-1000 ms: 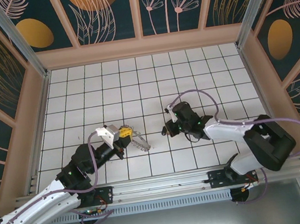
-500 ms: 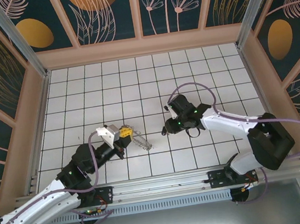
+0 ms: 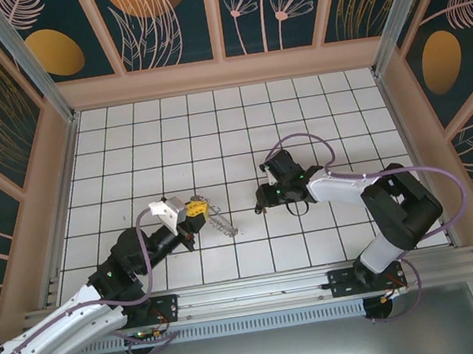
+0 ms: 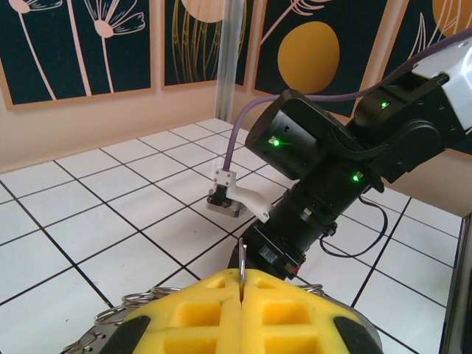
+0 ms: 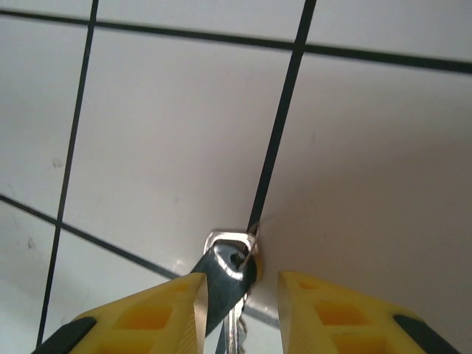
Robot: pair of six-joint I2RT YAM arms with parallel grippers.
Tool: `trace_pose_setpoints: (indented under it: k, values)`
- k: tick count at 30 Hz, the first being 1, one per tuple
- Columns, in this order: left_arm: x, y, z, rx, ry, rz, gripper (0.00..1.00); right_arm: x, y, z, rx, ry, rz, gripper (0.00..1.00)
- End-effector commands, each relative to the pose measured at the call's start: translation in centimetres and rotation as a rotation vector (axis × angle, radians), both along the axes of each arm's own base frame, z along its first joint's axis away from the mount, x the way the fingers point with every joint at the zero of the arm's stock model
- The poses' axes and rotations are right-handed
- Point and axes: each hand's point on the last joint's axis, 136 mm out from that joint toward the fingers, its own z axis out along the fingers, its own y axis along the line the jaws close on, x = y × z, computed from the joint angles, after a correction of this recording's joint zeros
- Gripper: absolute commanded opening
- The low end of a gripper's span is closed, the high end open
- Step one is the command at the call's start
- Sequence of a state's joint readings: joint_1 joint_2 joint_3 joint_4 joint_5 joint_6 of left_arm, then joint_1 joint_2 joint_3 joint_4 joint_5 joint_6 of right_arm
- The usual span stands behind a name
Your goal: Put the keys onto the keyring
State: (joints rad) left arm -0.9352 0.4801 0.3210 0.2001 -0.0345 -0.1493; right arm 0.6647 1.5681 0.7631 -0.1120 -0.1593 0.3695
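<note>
My left gripper is shut on the keyring, a grey metal hoop that trails right of the yellow fingers well above the tiles. In the left wrist view the gripper pinches a thin upright wire of the keyring, with small loops at its side. My right gripper points down at the floor about one tile to the right. Its jaws stand apart around the keys, a dark head with a small metal ring. The keys lean on the left finger; a gap separates them from the right finger.
The floor is white tile with a black grid, fenced by tan walls and metal posts. The right arm's black wrist and purple cable loom close in front of the left gripper. Both arm bases sit on the near rail.
The right jaws have gone from shut to apart around the keys. The right arm's elbow has swung in, its gripper staying near the same tile. The left arm is unmoved.
</note>
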Motion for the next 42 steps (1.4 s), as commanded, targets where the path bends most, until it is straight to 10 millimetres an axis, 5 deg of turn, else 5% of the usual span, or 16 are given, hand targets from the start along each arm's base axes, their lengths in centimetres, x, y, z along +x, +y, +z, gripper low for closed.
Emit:
trace_pose_setpoints:
  k: [1, 19, 42]
  values:
    - [-0.1, 0.1, 1.8, -0.057, -0.043, 0.003, 0.0, 0.6, 0.2, -0.4, 0.033, -0.01, -0.022, 0.31]
    - [0.0, 0.1, 1.8, -0.05, -0.034, 0.007, 0.0, 0.5, 0.1, -1.6, 0.066, 0.0, -0.013, 0.16]
    - [0.2, 0.1, 1.4, -0.035, -0.026, 0.017, 0.0, 0.8, 0.2, -1.8, 0.104, -0.032, -0.008, 0.14]
